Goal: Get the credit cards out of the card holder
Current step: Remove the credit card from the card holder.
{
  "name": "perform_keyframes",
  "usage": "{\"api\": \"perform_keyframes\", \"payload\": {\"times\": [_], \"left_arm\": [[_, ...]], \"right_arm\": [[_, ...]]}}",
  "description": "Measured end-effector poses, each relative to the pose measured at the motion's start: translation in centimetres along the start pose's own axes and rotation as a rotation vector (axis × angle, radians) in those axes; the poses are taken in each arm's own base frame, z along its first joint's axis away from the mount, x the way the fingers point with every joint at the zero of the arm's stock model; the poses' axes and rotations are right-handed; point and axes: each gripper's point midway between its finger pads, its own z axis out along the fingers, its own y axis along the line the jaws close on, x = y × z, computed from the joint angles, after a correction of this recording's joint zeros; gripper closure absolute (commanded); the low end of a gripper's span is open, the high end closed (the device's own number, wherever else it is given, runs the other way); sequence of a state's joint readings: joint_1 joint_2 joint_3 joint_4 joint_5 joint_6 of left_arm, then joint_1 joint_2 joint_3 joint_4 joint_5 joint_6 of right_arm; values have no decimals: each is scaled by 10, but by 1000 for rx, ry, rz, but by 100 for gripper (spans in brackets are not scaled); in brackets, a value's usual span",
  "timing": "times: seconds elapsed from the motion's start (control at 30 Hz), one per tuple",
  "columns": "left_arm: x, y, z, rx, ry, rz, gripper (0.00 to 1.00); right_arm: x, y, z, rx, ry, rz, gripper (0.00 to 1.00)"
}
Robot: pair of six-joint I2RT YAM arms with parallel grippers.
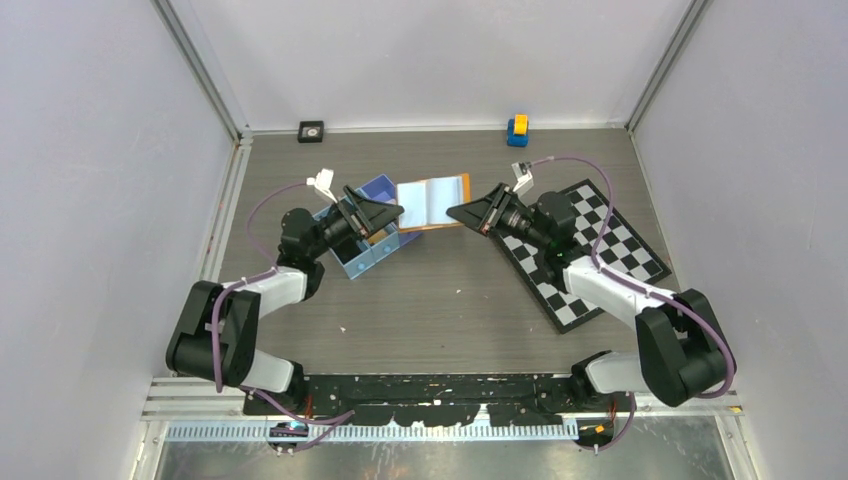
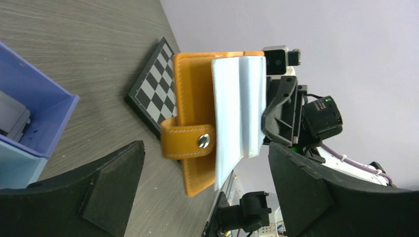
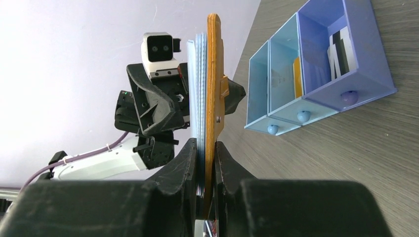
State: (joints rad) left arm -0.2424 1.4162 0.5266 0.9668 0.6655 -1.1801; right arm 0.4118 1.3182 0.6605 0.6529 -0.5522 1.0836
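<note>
The orange card holder (image 1: 432,203) is held open above the table, its pale inside facing up. My right gripper (image 1: 458,212) is shut on its right edge; in the right wrist view the fingers (image 3: 185,168) clamp the orange cover (image 3: 213,74) and the pale blue-white plastic sleeves (image 3: 199,89) edge-on. My left gripper (image 1: 392,215) is open just left of the holder, over the tray. In the left wrist view the holder (image 2: 192,98), its snap strap and the pale sleeves (image 2: 237,108) hang ahead of the spread fingers (image 2: 113,187), not touched.
The blue three-compartment tray (image 1: 362,252) lies under my left gripper; in the right wrist view (image 3: 316,64) white and dark cards (image 3: 341,49) stand in its purple compartment. A chessboard mat (image 1: 590,250) lies at right. A yellow-blue block (image 1: 517,128) and a small black object (image 1: 311,130) sit at the back.
</note>
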Motion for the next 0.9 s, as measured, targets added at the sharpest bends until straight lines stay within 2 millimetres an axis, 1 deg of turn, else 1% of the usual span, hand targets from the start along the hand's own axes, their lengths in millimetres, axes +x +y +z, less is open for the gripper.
{"api": "perform_keyframes", "payload": {"times": [0.03,0.13,0.17,0.33,0.43,0.47,0.5,0.53,0.6,0.67,0.7,0.8,0.9], "left_arm": [[1,-2,1,13,3,2,13],[7,-5,4,36,25,-3,29],[10,-5,5,42,35,-5,35],[20,-3,9,70,71,-23,71],[23,-2,10,81,83,-38,86],[23,-3,10,85,85,-39,88],[22,-4,10,92,85,-35,87],[22,-6,10,98,86,-28,82],[22,-5,10,97,85,-25,69],[22,-4,11,94,86,-21,59],[23,-4,11,91,88,-19,55],[26,-1,12,79,101,-14,51],[31,2,12,58,115,-13,49]], "right_arm": [[2,-1,1,-2,7,4,100],[8,-3,4,-4,31,15,100],[10,-3,5,-5,37,16,100],[25,-3,8,0,78,-8,100],[36,-8,12,41,112,-35,100],[39,-9,14,58,121,-47,100],[42,-11,16,74,127,-59,99],[43,-12,17,83,129,-72,99],[43,-14,21,103,130,-103,100],[46,-16,24,123,135,-125,99],[47,-17,26,133,139,-137,100],[54,-23,28,163,153,-158,99],[58,-29,27,186,163,-167,99]]}}
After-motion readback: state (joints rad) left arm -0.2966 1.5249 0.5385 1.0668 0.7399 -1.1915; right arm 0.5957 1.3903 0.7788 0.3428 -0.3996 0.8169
